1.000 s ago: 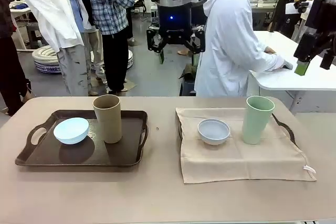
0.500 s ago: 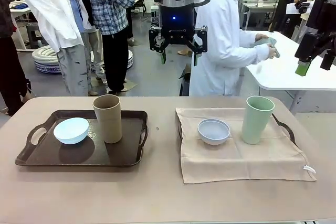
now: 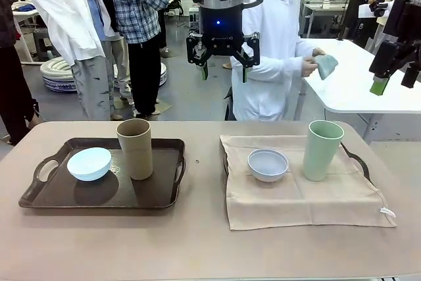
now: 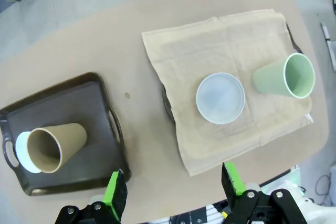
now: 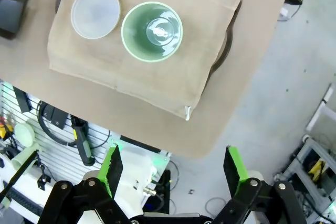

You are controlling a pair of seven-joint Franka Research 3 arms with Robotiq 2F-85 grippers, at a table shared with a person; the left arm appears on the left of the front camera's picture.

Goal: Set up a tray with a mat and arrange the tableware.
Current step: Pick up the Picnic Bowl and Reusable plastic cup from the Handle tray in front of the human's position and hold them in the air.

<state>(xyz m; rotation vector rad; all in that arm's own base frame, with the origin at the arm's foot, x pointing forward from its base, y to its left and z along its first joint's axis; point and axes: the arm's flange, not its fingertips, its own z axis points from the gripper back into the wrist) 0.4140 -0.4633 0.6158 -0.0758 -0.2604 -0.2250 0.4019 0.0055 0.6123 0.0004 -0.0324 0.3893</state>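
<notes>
A dark brown tray (image 3: 56, 192) at the table's left carries a pale blue bowl (image 3: 89, 163) and a tan tumbler (image 3: 135, 149). To the right, a beige mat (image 3: 309, 202) covers a second tray whose handle (image 3: 357, 160) pokes out; on the mat stand a white-grey bowl (image 3: 268, 164) and a pale green tumbler (image 3: 322, 150). High over the far edge at the middle hangs my left gripper (image 3: 223, 70), open and empty. My right gripper (image 3: 395, 78) hovers open at the upper right. From above, the left wrist view has the tan tumbler (image 4: 55, 145), the white-grey bowl (image 4: 220, 98) and my left gripper (image 4: 173, 190). Off to the side of the open right gripper (image 5: 173, 169) is the green tumbler (image 5: 152, 31).
Bare table lies between the two trays and along the near edge. Behind the table a person in a white coat (image 3: 270, 64) holds a cloth by a white side table (image 3: 368, 97). Other people stand at the back left.
My left gripper shifted slightly right and steadied. The person in white turned away from the side table and lifted a cloth. The tableware has not moved.
</notes>
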